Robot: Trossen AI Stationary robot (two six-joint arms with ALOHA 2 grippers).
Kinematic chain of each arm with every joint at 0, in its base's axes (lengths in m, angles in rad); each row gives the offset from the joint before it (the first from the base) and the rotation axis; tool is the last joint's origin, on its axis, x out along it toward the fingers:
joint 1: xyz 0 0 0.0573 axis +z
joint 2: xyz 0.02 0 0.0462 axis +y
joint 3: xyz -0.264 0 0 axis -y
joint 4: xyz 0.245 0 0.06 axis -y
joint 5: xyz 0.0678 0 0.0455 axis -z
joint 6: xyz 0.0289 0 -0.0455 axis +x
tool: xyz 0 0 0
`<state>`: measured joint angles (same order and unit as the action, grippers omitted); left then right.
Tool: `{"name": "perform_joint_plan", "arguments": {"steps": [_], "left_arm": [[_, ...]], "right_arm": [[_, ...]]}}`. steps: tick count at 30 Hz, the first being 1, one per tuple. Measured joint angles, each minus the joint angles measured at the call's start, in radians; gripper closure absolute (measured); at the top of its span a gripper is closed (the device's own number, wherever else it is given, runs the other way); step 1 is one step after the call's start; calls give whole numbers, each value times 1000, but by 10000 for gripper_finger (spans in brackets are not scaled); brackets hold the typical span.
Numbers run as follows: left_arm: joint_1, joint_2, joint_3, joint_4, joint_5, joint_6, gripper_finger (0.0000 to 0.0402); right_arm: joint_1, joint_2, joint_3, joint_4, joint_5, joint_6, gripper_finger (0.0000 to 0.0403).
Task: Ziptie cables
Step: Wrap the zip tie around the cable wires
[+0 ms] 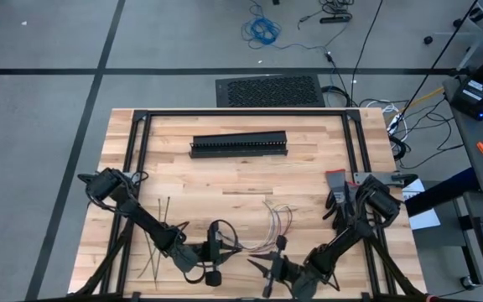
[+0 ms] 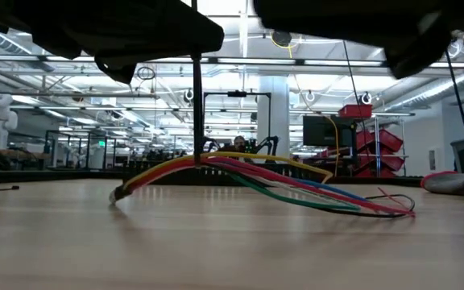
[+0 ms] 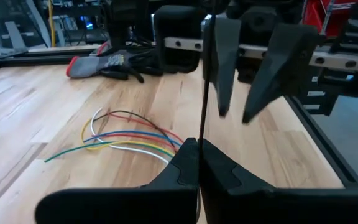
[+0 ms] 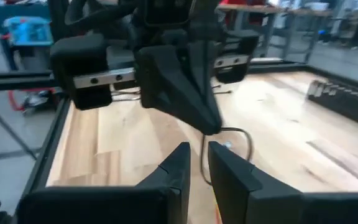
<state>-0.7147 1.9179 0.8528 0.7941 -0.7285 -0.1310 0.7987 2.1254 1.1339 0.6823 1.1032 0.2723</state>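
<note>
The cables (image 1: 275,222) are a loose bundle of coloured wires near the table's front middle. In the low view one part of the cables (image 2: 208,161) arches up off the wood while the left end rests on it. A thin dark ziptie (image 2: 197,105) runs straight up from that raised part. My left gripper (image 3: 199,143) is shut on this ziptie (image 3: 202,93). My right gripper (image 4: 199,158) faces it, open, with its fingers (image 3: 224,74) close beside the strip; whether they touch it I cannot tell. Spare zipties (image 1: 159,235) lie on the wood by the left arm. My left gripper pinches the thin ziptie between its two fingertips, which come nearly level from the table's left and lie across it. The strip (image 3: 201,127) stands upright above them. Below them it runs down to the cables.
A long black slotted duct (image 1: 239,144) lies across the far middle of the table. Grey and red gloves (image 1: 340,201) lie at the right by the right arm. A black frame (image 1: 141,117) borders the wooden top.
</note>
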Motion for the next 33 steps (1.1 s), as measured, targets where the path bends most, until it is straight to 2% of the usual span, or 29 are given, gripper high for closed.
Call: {"name": "perform_joint_plan", "arguments": {"steps": [5,8,10,13,16,23,29,33], "left_arm": [[0,0,0,-2,30,9,398],[0,0,0,-2,53,17,398],[1,0,0,1,60,21,398],[2,0,0,5,70,32,398],[1,0,0,6,71,32,398],[1,0,0,13,71,32,398],[1,0,0,13,71,32,398],[1,0,0,11,71,32,398]], "right_arm": [[-61,0,-1,14,-158,-45,353],[-89,1,-2,158,-328,-125,353],[-94,-1,1,242,-386,-195,353],[-94,-1,0,256,-377,-256,353],[-89,-1,0,234,-318,-251,353],[-58,0,0,226,-69,-319,353],[-68,0,0,213,-98,-321,350],[-90,0,0,216,-145,-305,324]]}}
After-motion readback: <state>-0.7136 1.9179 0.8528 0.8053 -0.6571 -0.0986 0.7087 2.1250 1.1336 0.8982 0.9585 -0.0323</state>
